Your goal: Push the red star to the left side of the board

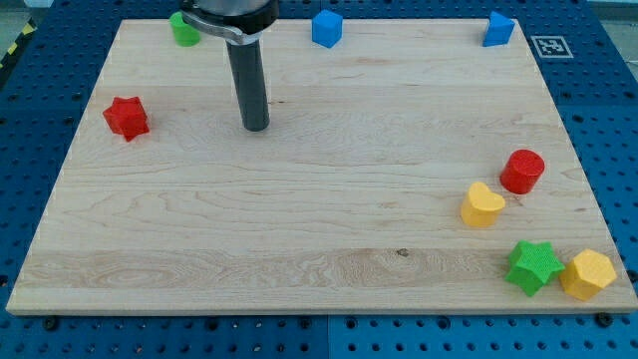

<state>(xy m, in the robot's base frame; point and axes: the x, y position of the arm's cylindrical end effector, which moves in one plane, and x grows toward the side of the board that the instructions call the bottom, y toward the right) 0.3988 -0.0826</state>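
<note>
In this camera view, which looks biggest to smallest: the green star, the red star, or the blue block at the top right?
1. green star
2. red star, close to it in size
3. blue block

The green star sits at the view's bottom, perhaps nearer the camera, so true sizes may match.

A straight, dark grey rod (249, 85) with a smooth, matte, round shaft of even thickness along its whole length. It hangs from a wider black mount (231, 14) at the top of the frame, ringed by a thin, shiny metal band. My tip (256, 127) is blunt and flat-ended, the same dark colour as the shaft.
</note>
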